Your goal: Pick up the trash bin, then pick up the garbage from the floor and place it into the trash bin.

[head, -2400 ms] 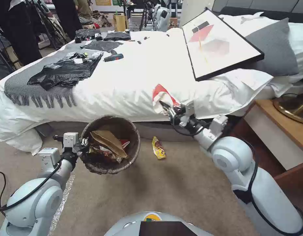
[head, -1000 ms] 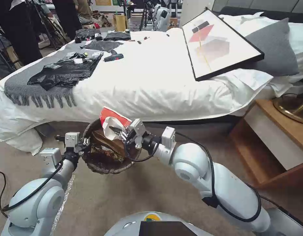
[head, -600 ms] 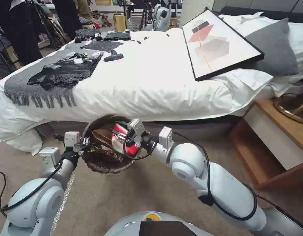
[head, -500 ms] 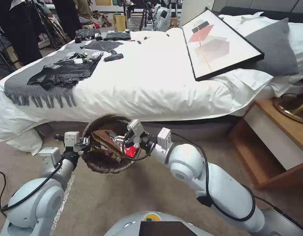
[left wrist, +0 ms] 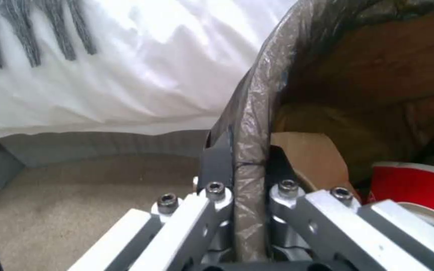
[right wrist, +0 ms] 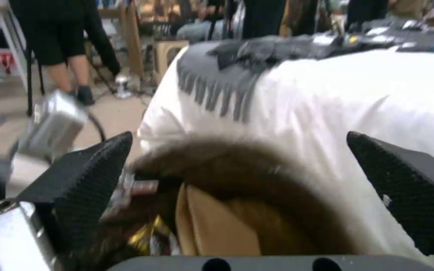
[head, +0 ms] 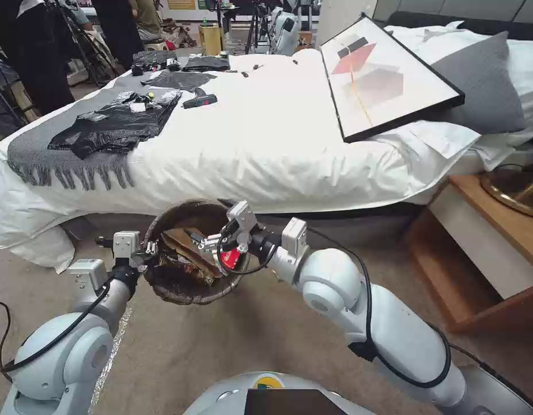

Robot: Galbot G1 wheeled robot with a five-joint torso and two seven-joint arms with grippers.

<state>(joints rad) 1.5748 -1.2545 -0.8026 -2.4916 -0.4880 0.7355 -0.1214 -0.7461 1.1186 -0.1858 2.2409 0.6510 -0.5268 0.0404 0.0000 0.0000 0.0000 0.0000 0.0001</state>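
The trash bin (head: 185, 288), lined with a dark brown bag, hangs above the carpet. My left gripper (head: 149, 251) is shut on its left rim, and the left wrist view shows the fingers (left wrist: 216, 177) pinching the bag-covered rim (left wrist: 249, 143). Garbage lies inside: a tan paper bag (head: 182, 241) and a red-and-white carton (head: 233, 257), the carton (left wrist: 413, 188) also seen past the left fingers. My right gripper (head: 211, 222) hovers over the bin's mouth, open and holding nothing. Its black pads (right wrist: 91, 180) stand wide apart above the bin's rim (right wrist: 227, 162) and the tan bag (right wrist: 212, 226).
The bed (head: 237, 150) with its white sheet rises just behind the bin, carrying black bags (head: 113, 124), a framed picture (head: 387, 75) and a grey pillow (head: 485, 80). A wooden nightstand (head: 496, 242) stands on the right. Open carpet (head: 266, 334) lies in front.
My right arm swung left from the bed's edge to over the bin with the red-and-white carton. It opened, and the carton now lies in the bin. The left arm held still.
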